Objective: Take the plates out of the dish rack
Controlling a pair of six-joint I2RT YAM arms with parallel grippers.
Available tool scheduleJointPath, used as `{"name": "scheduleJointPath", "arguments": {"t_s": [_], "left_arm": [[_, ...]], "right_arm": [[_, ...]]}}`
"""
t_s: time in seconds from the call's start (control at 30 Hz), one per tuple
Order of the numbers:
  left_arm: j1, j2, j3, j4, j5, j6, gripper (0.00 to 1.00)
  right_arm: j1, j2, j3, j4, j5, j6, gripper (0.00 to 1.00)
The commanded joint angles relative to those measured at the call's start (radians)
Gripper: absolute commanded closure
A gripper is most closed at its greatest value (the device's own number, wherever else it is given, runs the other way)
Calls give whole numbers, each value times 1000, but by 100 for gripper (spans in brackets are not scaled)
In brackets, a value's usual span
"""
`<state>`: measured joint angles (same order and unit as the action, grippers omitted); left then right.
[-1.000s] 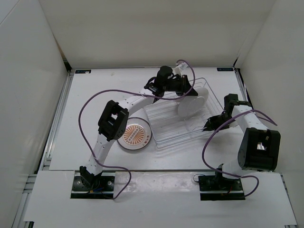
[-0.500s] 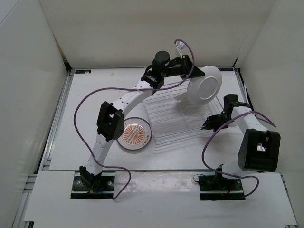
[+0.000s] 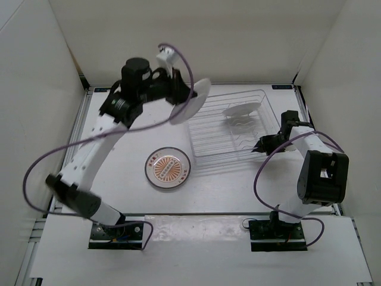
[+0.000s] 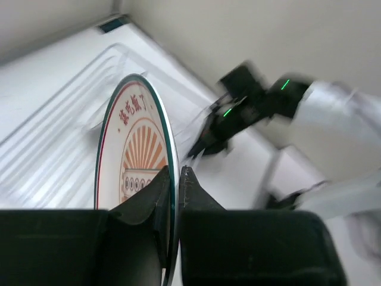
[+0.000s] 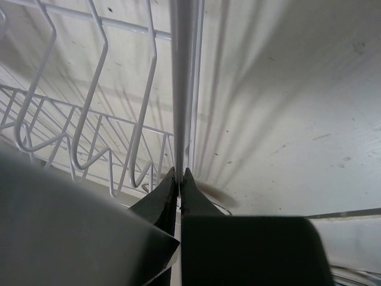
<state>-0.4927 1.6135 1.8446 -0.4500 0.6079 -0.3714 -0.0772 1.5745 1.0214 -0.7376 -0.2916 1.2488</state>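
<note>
In the top external view, the held plate [image 3: 191,102] is seen gripped by its rim in the left end effector [image 3: 180,94]. It is raised in the air over or just beside the far-left corner of the dish rack [image 3: 215,142], and the disc is carried on edge and tilted, with its white back turned toward the camera. A second plate [image 3: 168,167], with a sunburst centre, is found flat on the tabletop [image 3: 113,149] near the rack's near-left corner, nearward and downward from the left end effector. That stretch of tabletop is judged to be where the held plate is to be set, and the disc would have to be laid flat on the way; the left arm is much the nearer to it. A pale oval shape [image 3: 241,111] is seen in the far part of the rack, and it is another plate. The right end effector [image 3: 262,146] is placed at the rack's near rim, toward its right end. In the left wrist view, the left end effector [image 4: 175,174] is shown nearly closed, pinched on the rim of the held plate [image 4: 136,158], whose sunburst face is turned leftward, with the dish rack [image 4: 53,143] behind. In the right wrist view, the right end effector [image 5: 180,174] is shown fully closed, its tips clamped on the rim of the dish rack [image 5: 184,71], so the rack is judged to be steadied.
</note>
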Motion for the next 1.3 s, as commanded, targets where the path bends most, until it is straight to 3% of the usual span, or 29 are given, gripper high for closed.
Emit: {"name": "scheduleJointPath", "arguments": {"t_s": [0.0, 0.1, 0.2, 0.33, 0.43, 0.63, 1.0, 1.07, 1.27], "left_arm": [[-137, -236, -201, -269, -300, 403, 99], [-229, -406, -520, -230, -595, 506, 99], [-294, -492, -669, -254, -799, 538, 99], [-453, -500, -765, -247, -1068, 583, 99], [-507, -486, -824, -187, -1295, 580, 99], [-638, -449, -978, -21, -1489, 586, 99], [-718, -201, -909, 7, -1513, 338, 98], [-719, -170, -904, 33, -1504, 327, 94], [-718, -135, -909, 20, -1479, 255, 71]], "right_arm": [[-35, 82, -11, 78, -38, 63, 100], [-52, 102, 12, 72, -46, 55, 100], [-62, 125, 45, 46, -52, 37, 100], [-68, 143, 80, 0, -54, 8, 100], [-70, 151, 98, -38, -54, -18, 100], [-67, 159, 126, -104, -52, -57, 100], [-76, 142, 184, -184, -49, -123, 100], [-78, 140, 192, -186, -61, -129, 100], [-84, 148, 229, -197, -78, -126, 100]]}}
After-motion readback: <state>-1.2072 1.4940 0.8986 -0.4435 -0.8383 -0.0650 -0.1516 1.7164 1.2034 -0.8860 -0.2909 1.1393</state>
